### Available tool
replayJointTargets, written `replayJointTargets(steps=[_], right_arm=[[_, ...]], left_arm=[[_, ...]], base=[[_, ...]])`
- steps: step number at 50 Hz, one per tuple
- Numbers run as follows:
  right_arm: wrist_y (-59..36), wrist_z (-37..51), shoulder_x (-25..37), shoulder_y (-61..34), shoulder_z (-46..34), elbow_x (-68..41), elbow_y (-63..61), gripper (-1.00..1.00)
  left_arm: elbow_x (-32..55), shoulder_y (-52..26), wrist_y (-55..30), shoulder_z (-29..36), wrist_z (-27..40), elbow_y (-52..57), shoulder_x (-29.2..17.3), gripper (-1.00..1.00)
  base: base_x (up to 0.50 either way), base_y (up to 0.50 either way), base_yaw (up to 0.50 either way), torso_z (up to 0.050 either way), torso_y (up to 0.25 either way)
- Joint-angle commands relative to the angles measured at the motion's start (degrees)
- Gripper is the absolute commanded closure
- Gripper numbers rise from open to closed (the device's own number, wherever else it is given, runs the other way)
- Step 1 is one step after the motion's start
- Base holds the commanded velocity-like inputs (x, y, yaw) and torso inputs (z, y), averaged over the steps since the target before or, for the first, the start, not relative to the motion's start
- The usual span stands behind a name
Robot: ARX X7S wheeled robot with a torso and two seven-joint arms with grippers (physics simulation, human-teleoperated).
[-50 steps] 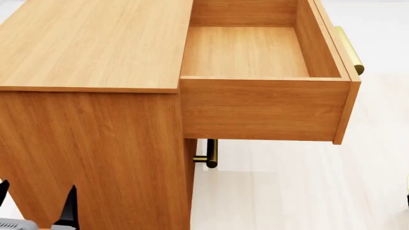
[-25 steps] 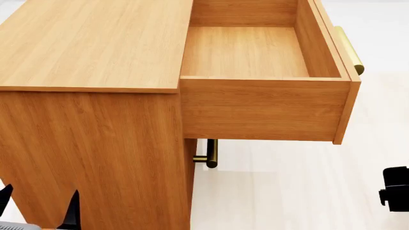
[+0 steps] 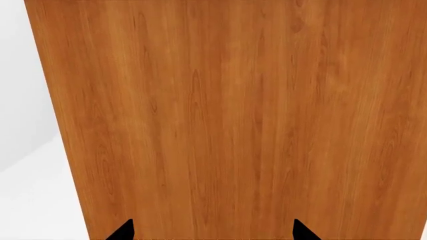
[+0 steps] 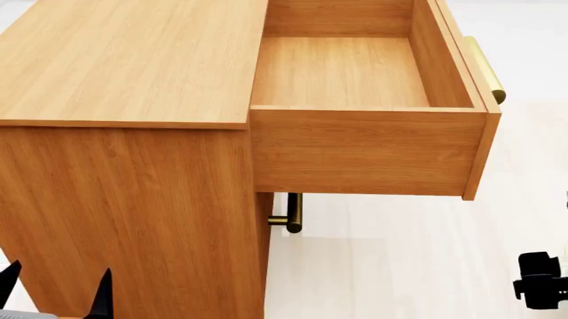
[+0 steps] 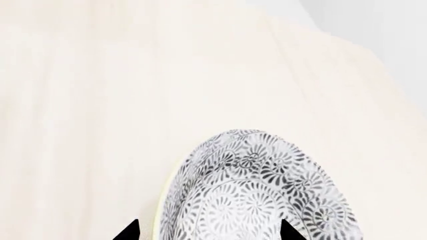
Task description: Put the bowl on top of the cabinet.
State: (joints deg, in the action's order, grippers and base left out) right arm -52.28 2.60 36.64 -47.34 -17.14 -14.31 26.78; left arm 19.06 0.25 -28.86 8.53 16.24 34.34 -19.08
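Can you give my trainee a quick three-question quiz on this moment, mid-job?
1. True or false: the top drawer of the cabinet is pulled out and has nothing in it.
2. Which wrist camera shows the bowl: left or right?
3. What fills the left wrist view: A) the floor, B) a wooden panel of the cabinet, C) a plate?

Key: 1 true; 2 right, the bowl sits between the right gripper fingers; 3 B.

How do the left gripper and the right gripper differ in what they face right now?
The left gripper faces the cabinet side panel, nothing between its tips. The right gripper has the bowl between its tips, over pale floor. Both show only black fingertips in their wrist views.
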Motion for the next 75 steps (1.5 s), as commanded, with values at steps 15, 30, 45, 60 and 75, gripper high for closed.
replayJointTargets(steps=[15, 30, 45, 60, 75], right_arm=[[12.11, -1.56, -6.96, -3.21, -4.91, 3.86, 21.28, -1.00], [15.43, -0.54, -7.00, -2.28, -3.68, 3.42, 23.38, 1.00], [14.48, 0.35, -5.65, -0.58, -2.41, 2.56, 19.91, 1.00], [-2.86, 8.32, 2.88, 3.99, 7.85, -3.40, -9.82, 1.00], [-27.71, 12.43, 11.17, 2.58, 17.89, -10.27, -39.13, 1.00]], left_arm=[[0.21, -0.03, 0.98, 0.59, 0.09, -1.29, -0.17, -1.00], [0.40, 0.32, 1.53, 0.50, 0.32, -1.62, -0.47, -1.00], [0.38, 0.41, 1.10, 1.08, 0.92, -0.71, -0.70, -1.00], [0.70, 0.37, 0.68, 1.02, 1.38, -0.25, -1.13, -1.00], [1.20, 0.34, -0.53, 1.08, 1.97, 0.97, -1.68, -1.00]], base=[[0.00, 0.00, 0.00, 0.000, 0.000], [0.00, 0.00, 0.00, 0.000, 0.000], [0.00, 0.00, 0.00, 0.000, 0.000], [0.00, 0.00, 0.00, 0.000, 0.000], [0.00, 0.00, 0.00, 0.000, 0.000]])
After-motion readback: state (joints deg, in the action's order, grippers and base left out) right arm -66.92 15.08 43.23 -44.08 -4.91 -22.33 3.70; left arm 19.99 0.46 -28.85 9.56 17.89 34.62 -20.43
